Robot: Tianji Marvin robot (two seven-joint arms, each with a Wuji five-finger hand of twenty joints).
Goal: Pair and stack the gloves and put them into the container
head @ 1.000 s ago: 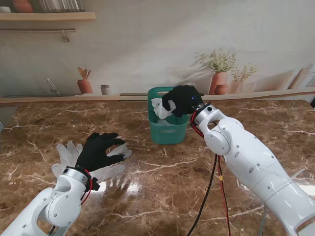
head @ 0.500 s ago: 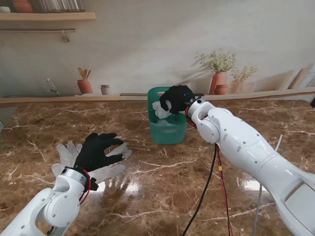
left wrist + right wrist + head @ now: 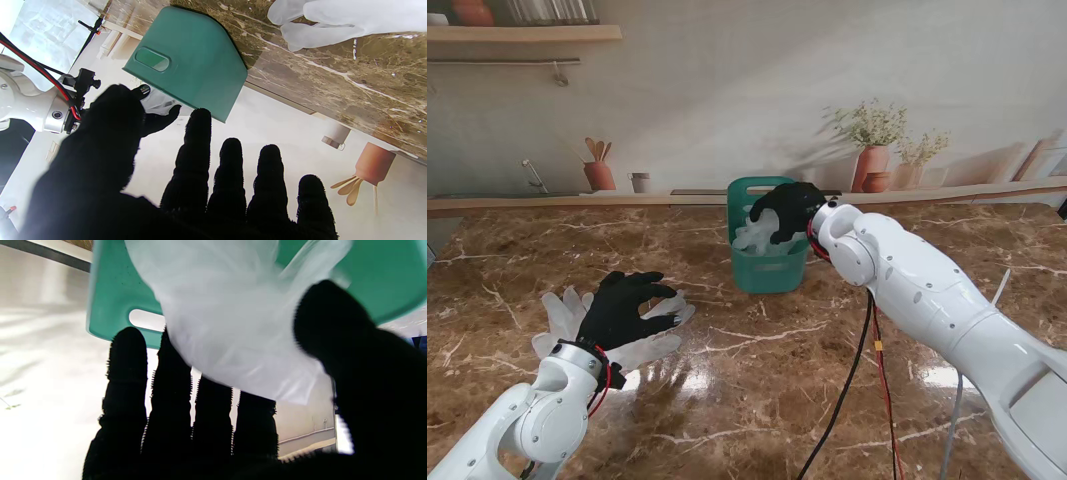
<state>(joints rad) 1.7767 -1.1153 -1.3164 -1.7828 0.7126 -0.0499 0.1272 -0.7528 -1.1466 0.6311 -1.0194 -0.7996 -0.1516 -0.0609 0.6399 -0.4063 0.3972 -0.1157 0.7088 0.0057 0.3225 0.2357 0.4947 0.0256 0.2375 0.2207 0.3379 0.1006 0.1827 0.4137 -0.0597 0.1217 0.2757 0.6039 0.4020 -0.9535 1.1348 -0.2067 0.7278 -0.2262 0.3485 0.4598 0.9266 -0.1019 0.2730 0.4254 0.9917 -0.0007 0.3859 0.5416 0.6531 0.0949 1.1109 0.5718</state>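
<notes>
Two groups of translucent gloves were in view. One bundle of gloves (image 3: pixel 754 234) hung in the grasp of the right hand (image 3: pixel 785 211), directly over the open mouth of the green container (image 3: pixel 767 268). In the right wrist view the bundle (image 3: pixel 233 323) lay between the thumb and the four extended fingers (image 3: pixel 173 386), with its loose end draped into the container's interior (image 3: pixel 113 296). The right hand was opening, beginning to release the bundle.

The remaining gloves (image 3: pixel 642 335) lay flat on the marble table (image 3: pixel 757 400), directly under the left hand (image 3: pixel 627 305). The left hand held nothing; its fingers (image 3: pixel 230 173) were spread apart, and the palm was raised above the gloves, not touching them.

Step in hand, as judged: depositing the held bundle into the container.

Recommended procedure:
1. Lower the right hand until most of the bundle sits beneath the rim nearest the fingertips.
2. Spread the thumb first, then the fingers, so the thin material slides off rather than clinging to the hand's fabric covering.
3. Withdraw straight upward to avoid catching the container wall and tipping it.

Caution: the material appeared light and limp; a trailing glove finger could remain draped over the rim.
</notes>
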